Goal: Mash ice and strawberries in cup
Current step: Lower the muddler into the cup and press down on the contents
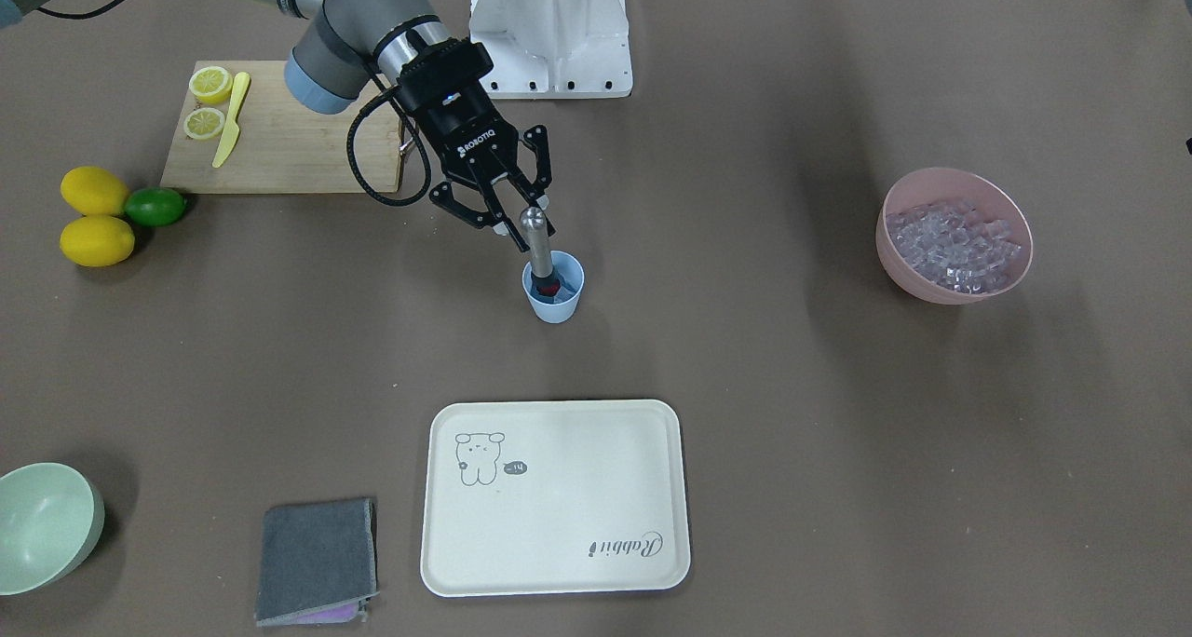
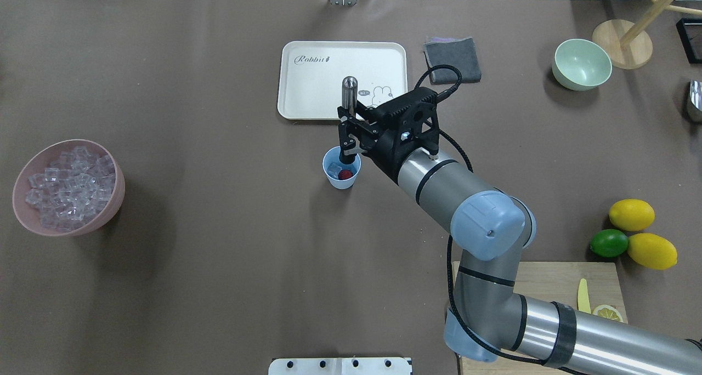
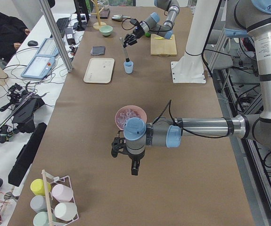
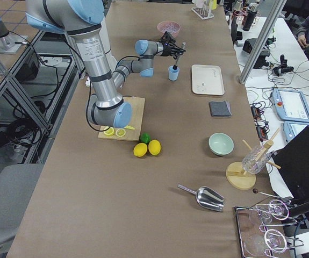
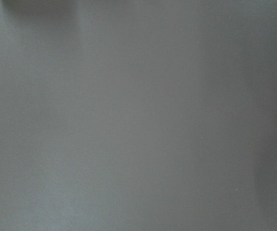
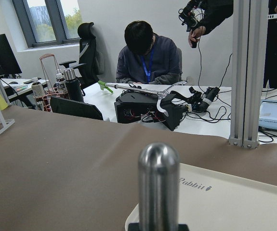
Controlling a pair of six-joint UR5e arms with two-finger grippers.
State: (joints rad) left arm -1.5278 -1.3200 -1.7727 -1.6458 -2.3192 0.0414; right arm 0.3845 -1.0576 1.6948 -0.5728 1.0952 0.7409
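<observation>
Clamped right claw (image 1: 527, 220) mid-handle on stiff steel masher (image 1: 538, 246), tilted slightly in blue cup (image 1: 555, 306) at middle of table (image 1: 745, 358). Found hard, slippery ice (image 2: 333, 170) and one soft strawberry (image 2: 345, 174) inside. Judged cup light, easily tipped; bare shaft the surest hold. Left claw (image 3: 124, 151), near pink bowl (image 2: 115, 199), stood apart.

The muddler (image 1: 533, 232) is brushed, satin metal. The cup (image 1: 557, 304) looks like matt plastic, the ice (image 1: 954, 244) glassy. Matt brown paper covers the table (image 1: 745, 358). Bare wood board (image 1: 289, 148), grey felt-like cloth (image 1: 317, 558).
</observation>
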